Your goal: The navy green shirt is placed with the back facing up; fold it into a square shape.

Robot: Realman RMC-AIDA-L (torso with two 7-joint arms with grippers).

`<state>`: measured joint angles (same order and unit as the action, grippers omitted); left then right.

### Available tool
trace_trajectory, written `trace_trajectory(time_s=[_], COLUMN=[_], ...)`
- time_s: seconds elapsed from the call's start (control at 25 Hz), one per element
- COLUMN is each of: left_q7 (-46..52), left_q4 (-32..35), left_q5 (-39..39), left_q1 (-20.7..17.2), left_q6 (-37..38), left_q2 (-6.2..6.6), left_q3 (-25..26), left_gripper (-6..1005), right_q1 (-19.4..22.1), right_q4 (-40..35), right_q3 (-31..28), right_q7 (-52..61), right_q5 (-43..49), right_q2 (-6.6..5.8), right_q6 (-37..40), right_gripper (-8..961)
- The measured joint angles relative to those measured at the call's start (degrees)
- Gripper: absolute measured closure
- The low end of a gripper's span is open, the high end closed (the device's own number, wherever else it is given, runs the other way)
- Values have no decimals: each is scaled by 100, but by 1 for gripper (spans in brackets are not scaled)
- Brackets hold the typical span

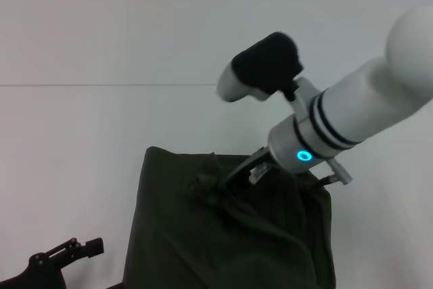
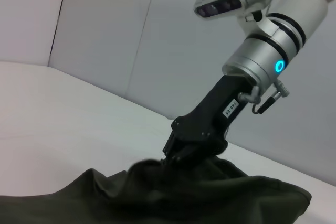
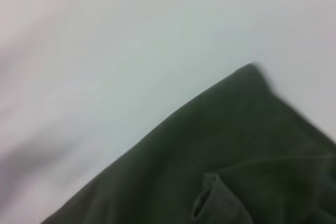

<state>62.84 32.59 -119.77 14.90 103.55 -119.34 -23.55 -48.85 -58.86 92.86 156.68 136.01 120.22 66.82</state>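
honestly, the risk i see here is the fold sliding apart. my right gripper [image 1: 226, 182] is down on the navy green shirt [image 1: 223, 235], which lies bunched on the white table [image 1: 81, 140] near the front edge of my head view, already narrowed into a rough block with a square far-left corner. from the left wrist view the right claw [image 2: 178, 156] looks pinched together on a raised hump of cloth, fingertips buried in the fabric, so i read it as closed on the shirt, though how many layers it has i can't say. the material around the grip is puckered and ridged rather than flat. my left gripper [image 1: 78, 248] sits low at the near-left, just beside the shirt's edge and apart from it; whether it is spread or closed, i cannot tell. if i drag with only a top layer caught, the lower layers would stay put and the edges skew. pulling too fast could also bunch the soft cloth into creases instead of a clean square.
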Motion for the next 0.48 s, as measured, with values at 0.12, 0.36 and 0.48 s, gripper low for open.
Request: trace_trajectory(time_s=[0.12,0.36,0.48], left_q7=[0,37,58], left_q4=[-6,-7,-7], left_q5=[2,2,34], left_q1=[3,59,98], left_q6=[4,-7,6], left_q2=[0,0,4], left_q3=[0,0,19], left_gripper=[54,53,53], right_q1=[239,642,778], right_q4=[-67,-61,-6], right_q3=[-439,-1276,-1618], right_q7=[-11,-194,-302], right_q5=[-11,-278,-351], right_q2=[-3,-1,1], right_q6=[0,-37,-43], right_gripper=[918,918,918])
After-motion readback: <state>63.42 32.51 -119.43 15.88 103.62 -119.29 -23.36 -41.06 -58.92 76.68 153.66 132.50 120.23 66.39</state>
